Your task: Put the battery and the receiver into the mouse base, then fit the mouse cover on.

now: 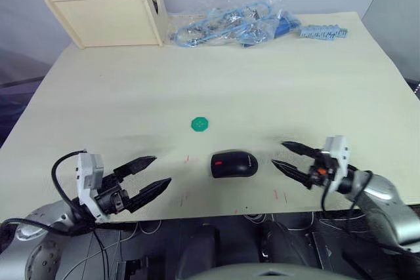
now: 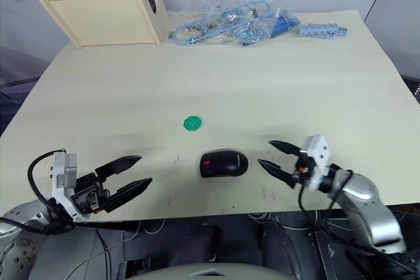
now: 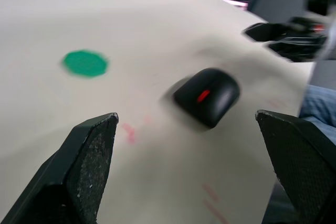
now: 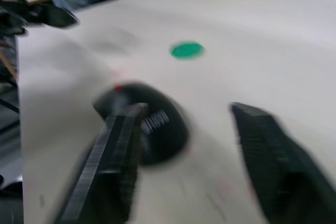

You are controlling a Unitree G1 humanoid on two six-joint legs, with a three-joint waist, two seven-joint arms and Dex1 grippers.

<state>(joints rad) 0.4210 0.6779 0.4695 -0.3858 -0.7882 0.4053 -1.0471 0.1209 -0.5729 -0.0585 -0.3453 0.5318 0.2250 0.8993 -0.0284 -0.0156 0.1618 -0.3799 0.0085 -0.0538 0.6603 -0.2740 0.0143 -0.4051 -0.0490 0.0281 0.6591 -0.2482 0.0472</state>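
1. We see the mouse (image 1: 233, 164) on the worktop (image 1: 262, 83), cover (image 1: 237, 161) on, at 5 o'clock from the green disc (image 1: 199, 124).
2. Left end effector (image 1: 149, 176) and right end effector (image 1: 288, 157) are both spread, empty.
3. We judge it light, stiff, slick; grip its sides.

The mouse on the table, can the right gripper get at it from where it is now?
Probably yes. The right gripper is open and empty, pointing at the mouse, with bare table between them. The left gripper sits off on the far side.
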